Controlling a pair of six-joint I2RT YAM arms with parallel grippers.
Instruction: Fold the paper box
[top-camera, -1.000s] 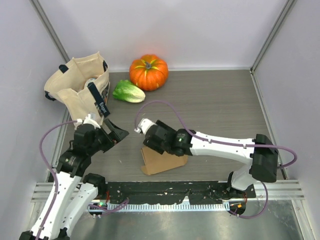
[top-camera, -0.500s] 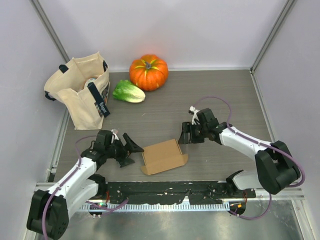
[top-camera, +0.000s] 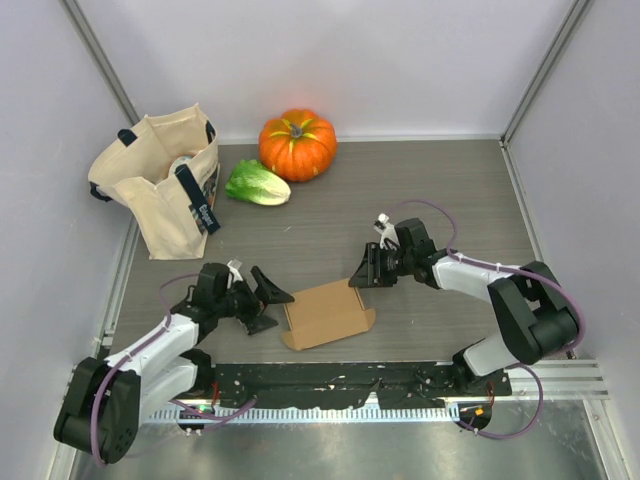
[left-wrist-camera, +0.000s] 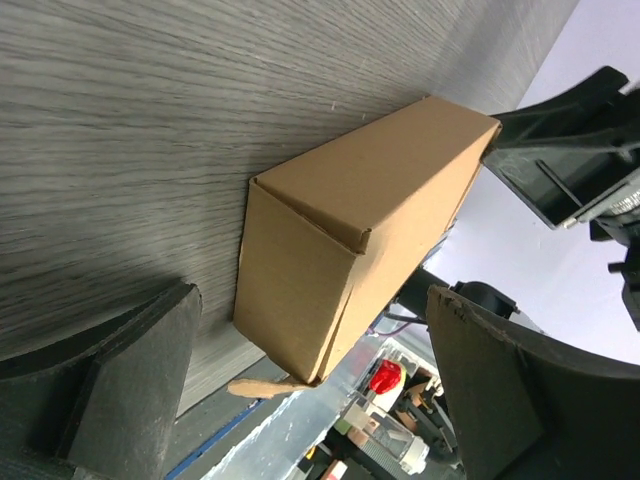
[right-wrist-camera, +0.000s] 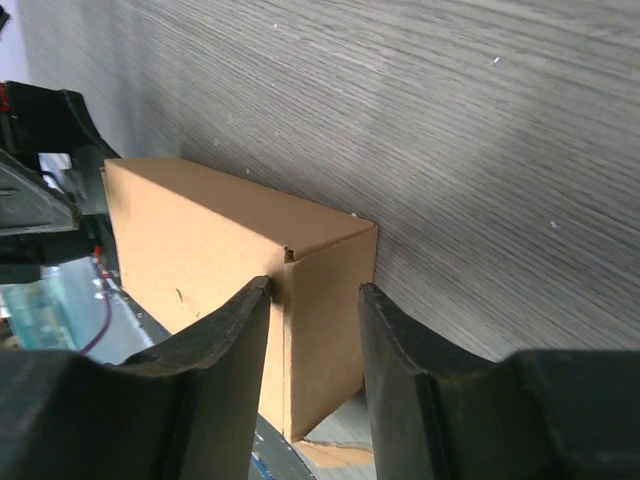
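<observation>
The paper box (top-camera: 325, 312) lies with its lid down but its front flap still sticking out, near the front of the grey wood-grain table (top-camera: 450, 190). Its long axis runs left to right, with the right end angled slightly away from the bases. The left gripper (top-camera: 272, 308) gapes wide at the box's left end, holding nothing. The right gripper (top-camera: 360, 281), narrowly parted and empty, sits just beside the far right corner. Pale walls (top-camera: 400, 60) enclose the table. A tote bag (top-camera: 150, 190), a lettuce (top-camera: 257, 184) and a pumpkin (top-camera: 297, 143) stand at the far left.
</observation>
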